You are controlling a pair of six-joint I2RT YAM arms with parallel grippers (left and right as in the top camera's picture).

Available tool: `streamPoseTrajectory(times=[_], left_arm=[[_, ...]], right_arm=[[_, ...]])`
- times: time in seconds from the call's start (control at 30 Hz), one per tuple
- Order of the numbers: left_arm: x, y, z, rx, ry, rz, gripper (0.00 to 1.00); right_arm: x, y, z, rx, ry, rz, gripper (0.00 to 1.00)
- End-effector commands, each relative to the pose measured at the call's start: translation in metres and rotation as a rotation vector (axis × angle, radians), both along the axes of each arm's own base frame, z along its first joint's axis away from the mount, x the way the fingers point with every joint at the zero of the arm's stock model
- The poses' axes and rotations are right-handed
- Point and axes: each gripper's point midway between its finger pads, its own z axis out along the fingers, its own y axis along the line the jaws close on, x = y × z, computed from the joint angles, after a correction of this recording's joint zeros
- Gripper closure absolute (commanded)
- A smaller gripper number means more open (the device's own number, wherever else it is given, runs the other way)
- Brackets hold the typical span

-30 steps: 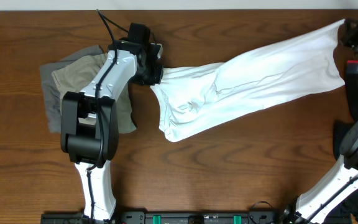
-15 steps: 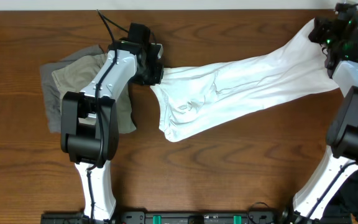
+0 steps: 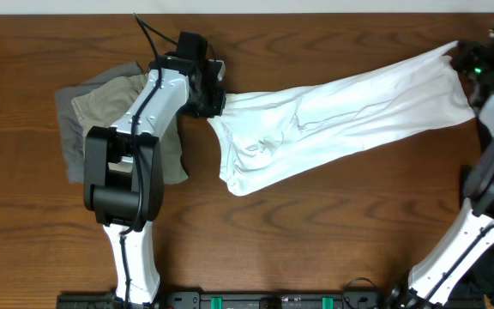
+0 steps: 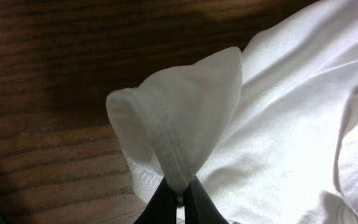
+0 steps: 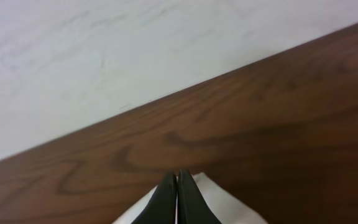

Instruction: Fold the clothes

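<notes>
Brown wood of the table (image 3: pixel 316 249) fills most of the overhead view. Across it the white T-shirt (image 3: pixel 341 120) lies stretched in a long band from the middle-left to the far right corner, wrinkled and bunched at its left end. Further left, partly under the left arm, the khaki shorts (image 3: pixel 101 107) lie heaped on a grey piece (image 3: pixel 69 120), near the shirt but not touching it. The left gripper (image 4: pixel 179 200) is pinched tight on a hemmed edge of the shirt, which stands up in a folded peak above the fingertips. The right gripper (image 5: pixel 177 186), at the far right edge of the table, is likewise closed on a white corner of the shirt. The step in hand looks like spreading the shirt flat before any fold. To do it well, I judge both pinches should hold while the arms draw apart evenly and low over the table, so the bunched left part smooths out. Pulling too hard could slip the thin hem from either grip.
</notes>
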Motion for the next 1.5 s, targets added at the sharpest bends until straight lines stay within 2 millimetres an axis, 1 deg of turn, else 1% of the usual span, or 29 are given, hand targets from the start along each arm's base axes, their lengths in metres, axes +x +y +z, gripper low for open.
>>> streamPoseTrajectory(times=[0.0, 0.07, 0.2, 0.27, 0.33, 0.37, 0.53, 0.57, 0.6, 0.67, 0.7, 0.77, 0.83, 1.0, 1.07, 1.13, 1.23, 1.3, 1.47], left_arm=[[0.002, -0.002, 0.017, -0.021, -0.028, 0.006, 0.94], [0.002, -0.002, 0.017, -0.021, -0.029, 0.006, 0.94], [0.002, -0.002, 0.017, -0.021, -0.029, 0.006, 0.94], [0.002, -0.002, 0.017, -0.021, -0.029, 0.006, 0.94], [0.001, -0.002, 0.017, -0.021, -0.028, 0.006, 0.94], [0.001, -0.002, 0.017, -0.021, -0.028, 0.006, 0.94], [0.002, -0.002, 0.017, -0.021, -0.029, 0.006, 0.94], [0.002, -0.002, 0.017, -0.021, -0.029, 0.006, 0.94], [0.001, -0.002, 0.017, -0.021, -0.028, 0.006, 0.94], [0.002, -0.002, 0.017, -0.021, -0.028, 0.006, 0.94], [0.001, -0.002, 0.017, -0.021, -0.028, 0.006, 0.94], [0.001, -0.002, 0.017, -0.021, -0.028, 0.006, 0.94], [0.002, -0.002, 0.017, -0.021, -0.028, 0.006, 0.93], [0.001, -0.002, 0.017, -0.021, -0.028, 0.006, 0.92], [0.001, -0.002, 0.017, -0.021, -0.028, 0.006, 0.85], [0.001, -0.002, 0.017, -0.021, -0.028, 0.006, 0.69], [0.002, -0.002, 0.018, -0.022, -0.031, 0.006, 0.49], [0.003, -0.002, 0.021, -0.022, -0.033, 0.006, 0.42], [0.007, -0.003, 0.038, -0.028, -0.059, 0.006, 0.39]], right_arm=[[-0.015, -0.013, 0.003, 0.12, -0.012, 0.044, 0.98], [-0.024, -0.021, -0.003, 0.153, 0.013, 0.044, 0.98], [-0.045, -0.031, -0.026, 0.223, 0.116, 0.017, 0.98], [-0.051, -0.031, -0.033, 0.215, 0.146, 0.023, 0.98], [-0.052, -0.03, -0.035, 0.207, 0.155, 0.031, 0.99], [-0.053, -0.029, -0.035, 0.21, 0.157, 0.033, 0.98], [-0.044, -0.002, -0.032, 0.227, 0.148, 0.109, 0.93], [-0.042, 0.003, -0.032, 0.221, 0.15, 0.117, 0.84], [-0.039, 0.007, -0.033, 0.211, 0.154, 0.119, 0.67], [-0.033, 0.015, -0.036, 0.184, 0.168, 0.105, 0.53], [-0.031, 0.017, -0.037, 0.174, 0.173, 0.098, 0.49], [-0.025, 0.022, -0.042, 0.143, 0.193, 0.07, 0.44], [-0.02, 0.024, -0.046, 0.101, 0.212, 0.03, 0.41], [-0.011, 0.016, -0.05, -0.012, 0.234, -0.096, 0.38], [-0.011, 0.014, -0.049, -0.024, 0.235, -0.112, 0.41], [-0.012, 0.014, -0.051, -0.029, 0.241, -0.109, 0.42], [-0.015, 0.013, -0.056, -0.096, 0.262, -0.069, 0.41], [-0.02, 0.011, -0.06, -0.114, 0.284, -0.057, 0.38], [-0.033, 0.009, -0.072, -0.124, 0.343, -0.017, 0.33]])
